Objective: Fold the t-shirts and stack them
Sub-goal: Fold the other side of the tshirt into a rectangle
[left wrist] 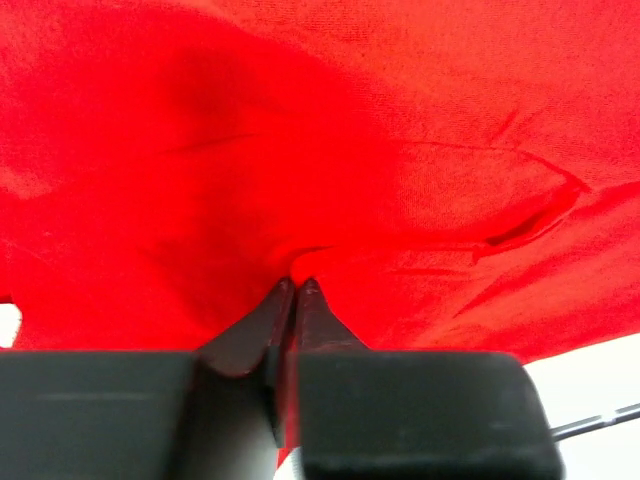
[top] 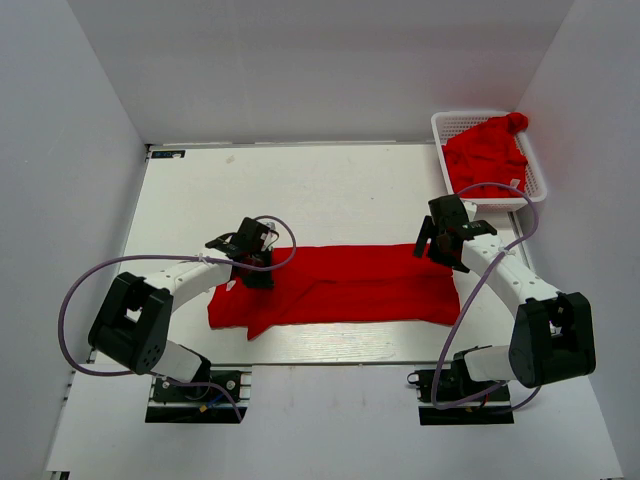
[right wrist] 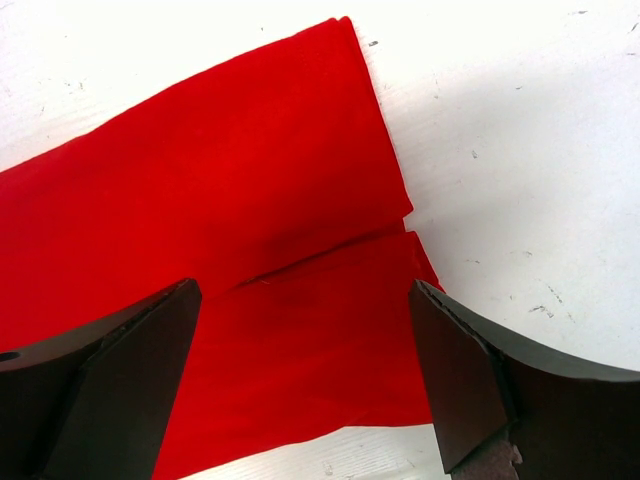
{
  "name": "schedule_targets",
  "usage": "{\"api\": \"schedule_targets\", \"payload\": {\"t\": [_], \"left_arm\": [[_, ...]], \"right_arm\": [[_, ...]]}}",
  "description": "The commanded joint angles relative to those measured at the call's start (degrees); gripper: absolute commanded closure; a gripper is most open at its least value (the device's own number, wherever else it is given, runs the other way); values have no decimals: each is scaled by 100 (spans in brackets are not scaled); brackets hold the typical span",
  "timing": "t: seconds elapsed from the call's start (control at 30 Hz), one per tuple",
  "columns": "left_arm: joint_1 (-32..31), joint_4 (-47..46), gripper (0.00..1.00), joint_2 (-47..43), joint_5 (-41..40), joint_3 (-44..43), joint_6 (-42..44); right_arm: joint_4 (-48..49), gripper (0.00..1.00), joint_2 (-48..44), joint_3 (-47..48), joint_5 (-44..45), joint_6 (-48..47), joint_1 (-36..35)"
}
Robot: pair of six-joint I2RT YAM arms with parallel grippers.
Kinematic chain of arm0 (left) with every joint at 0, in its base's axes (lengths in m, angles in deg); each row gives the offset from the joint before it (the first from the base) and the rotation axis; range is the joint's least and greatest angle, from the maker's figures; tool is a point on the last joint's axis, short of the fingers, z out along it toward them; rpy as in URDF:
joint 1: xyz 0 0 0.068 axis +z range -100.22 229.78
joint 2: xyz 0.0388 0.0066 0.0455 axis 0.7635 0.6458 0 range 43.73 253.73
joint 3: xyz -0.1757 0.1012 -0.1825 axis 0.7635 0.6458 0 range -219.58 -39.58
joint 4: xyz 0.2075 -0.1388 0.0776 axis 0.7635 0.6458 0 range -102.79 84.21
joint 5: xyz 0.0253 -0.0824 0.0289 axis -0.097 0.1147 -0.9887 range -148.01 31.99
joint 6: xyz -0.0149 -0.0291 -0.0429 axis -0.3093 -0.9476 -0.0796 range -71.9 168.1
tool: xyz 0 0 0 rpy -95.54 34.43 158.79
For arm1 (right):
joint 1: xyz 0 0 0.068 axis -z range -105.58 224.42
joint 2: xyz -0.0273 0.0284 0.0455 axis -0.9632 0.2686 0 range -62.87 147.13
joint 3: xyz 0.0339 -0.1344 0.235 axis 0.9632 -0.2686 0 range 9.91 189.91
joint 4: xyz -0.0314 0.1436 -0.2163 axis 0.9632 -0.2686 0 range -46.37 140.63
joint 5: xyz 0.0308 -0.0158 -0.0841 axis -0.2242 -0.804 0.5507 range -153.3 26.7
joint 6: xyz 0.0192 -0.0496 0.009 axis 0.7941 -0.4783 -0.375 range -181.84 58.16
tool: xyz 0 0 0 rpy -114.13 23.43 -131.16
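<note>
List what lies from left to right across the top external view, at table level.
left gripper, pinching the cloth → middle of the flat t-shirt → right gripper, open over the shirt's right end → white basket, holding crumpled red t-shirts

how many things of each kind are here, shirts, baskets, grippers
red t-shirt on the table: 1
white basket: 1
red cloth pile inside it: 1, shirts in it cannot be counted
grippers: 2, left gripper and right gripper
total: 5
</note>
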Motion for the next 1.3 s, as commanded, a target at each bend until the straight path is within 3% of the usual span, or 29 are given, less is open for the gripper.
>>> {"api": "schedule_targets", "payload": {"t": [0.0,0.07,0.43,0.7,1.03,1.1,1.13,1.17,1.2,1.27], "left_arm": [[-86,-92,89,-102,-170,-203,4],[-86,-92,100,-163,-171,-255,4],[-253,277,100,-102,-118,-729,626],[-411,32,100,653,541,-1212,1418],[-596,180,100,1321,-170,-1793,1753],[-596,294,81,1322,-345,-1864,1692],[-596,443,42,1322,-468,-1933,1622],[-596,540,28,1270,-748,-2021,1412],[-596,776,6,1156,-925,-2135,1340],[-596,1023,0,1016,-1118,-2267,1191]], "right_arm": [[-61,10,-96,20,69,19,-9],[-70,10,-114,20,78,19,0],[-70,10,-167,-42,69,10,0],[-8,10,-97,-42,34,-25,0],[9,10,-35,-7,34,-104,17],[0,10,-44,2,-10,-139,17],[-8,10,-35,19,-1,-157,17],[-17,10,-9,37,-18,-174,0],[-35,10,-17,63,-19,-192,8],[-44,10,-17,125,-45,-227,0]]}}
